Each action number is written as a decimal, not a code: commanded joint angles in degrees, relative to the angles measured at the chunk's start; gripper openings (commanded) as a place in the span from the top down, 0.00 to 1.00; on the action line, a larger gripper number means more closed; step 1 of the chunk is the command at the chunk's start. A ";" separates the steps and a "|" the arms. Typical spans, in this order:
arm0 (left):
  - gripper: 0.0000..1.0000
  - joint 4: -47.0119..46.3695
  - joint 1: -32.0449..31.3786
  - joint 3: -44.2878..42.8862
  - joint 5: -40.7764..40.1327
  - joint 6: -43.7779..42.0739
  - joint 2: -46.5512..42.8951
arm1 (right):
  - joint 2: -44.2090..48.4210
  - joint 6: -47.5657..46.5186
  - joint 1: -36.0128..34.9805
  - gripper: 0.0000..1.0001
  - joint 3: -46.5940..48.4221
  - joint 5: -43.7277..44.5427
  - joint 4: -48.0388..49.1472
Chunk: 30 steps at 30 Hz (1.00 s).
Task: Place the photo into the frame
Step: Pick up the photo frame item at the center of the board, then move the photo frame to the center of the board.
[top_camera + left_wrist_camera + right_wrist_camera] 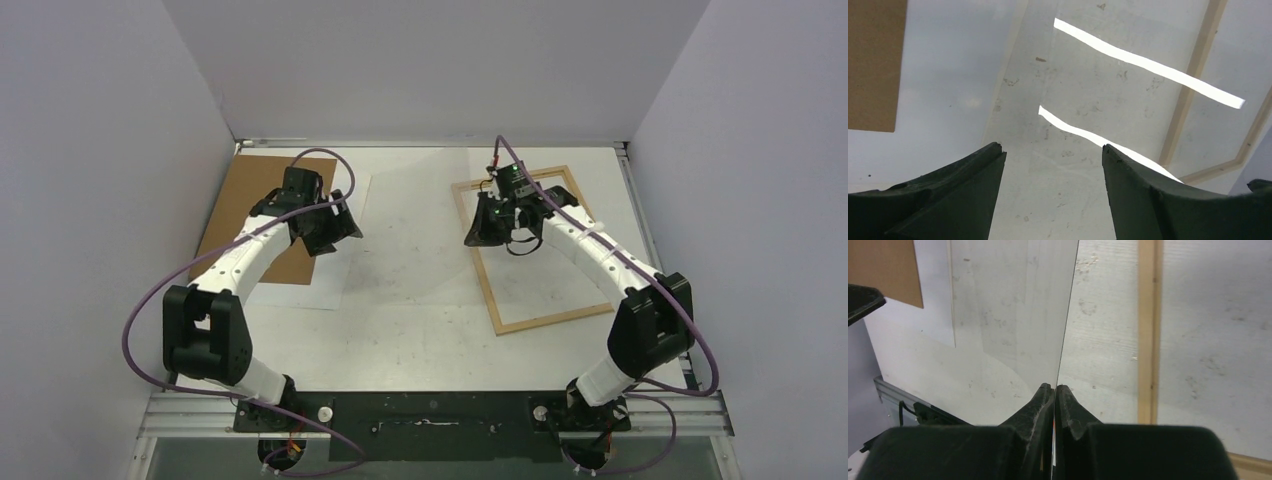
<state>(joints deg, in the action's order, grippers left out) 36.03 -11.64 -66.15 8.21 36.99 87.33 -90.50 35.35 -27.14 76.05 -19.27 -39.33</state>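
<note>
The photo (310,290) lies white side up on the left of the table, partly under a brown backing panel (245,205). The light wood frame (555,320) lies flat on the right. My right gripper (478,232) is over the frame's left strip and is shut on the edge of a thin clear pane (420,220) that reaches left over the table's middle. The right wrist view shows the jaws (1055,386) pinching that pane (1013,315) beside the frame strip (1147,330). My left gripper (335,225) hovers open and empty by the photo's right edge (948,75).
In the left wrist view the brown panel (873,60) is at the upper left and the frame (1193,90) at the right, with bright reflections on the clear pane (1088,85). Grey walls enclose the table on three sides.
</note>
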 commanded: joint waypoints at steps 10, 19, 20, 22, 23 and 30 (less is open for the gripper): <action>0.26 -1.82 -3.50 -11.09 7.01 -3.86 13.23 | 5.66 -11.21 20.35 1.00 4.47 2.77 -8.80; 0.27 -14.20 -18.53 -9.78 0.25 -0.40 16.47 | 9.96 2.43 24.76 1.00 2.31 4.42 3.45; 0.27 -17.21 -20.04 -8.41 -0.34 0.90 16.05 | 10.29 4.27 24.76 1.00 1.97 5.66 4.72; 0.28 -20.89 -22.60 -7.17 -0.71 3.52 16.45 | 10.72 7.37 24.84 1.00 1.39 7.49 6.70; 0.28 -21.72 -24.37 -7.23 -0.88 4.80 17.23 | 10.91 9.02 24.85 1.00 1.23 8.69 7.14; 0.33 -19.53 -31.47 -15.96 -2.96 10.39 26.27 | 12.08 12.58 24.85 1.00 -1.11 14.42 9.87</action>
<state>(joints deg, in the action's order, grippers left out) 19.57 -41.06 -76.36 7.64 42.68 109.49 -80.86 44.23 -2.55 76.14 -10.13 -34.59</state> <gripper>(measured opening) 0.674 0.029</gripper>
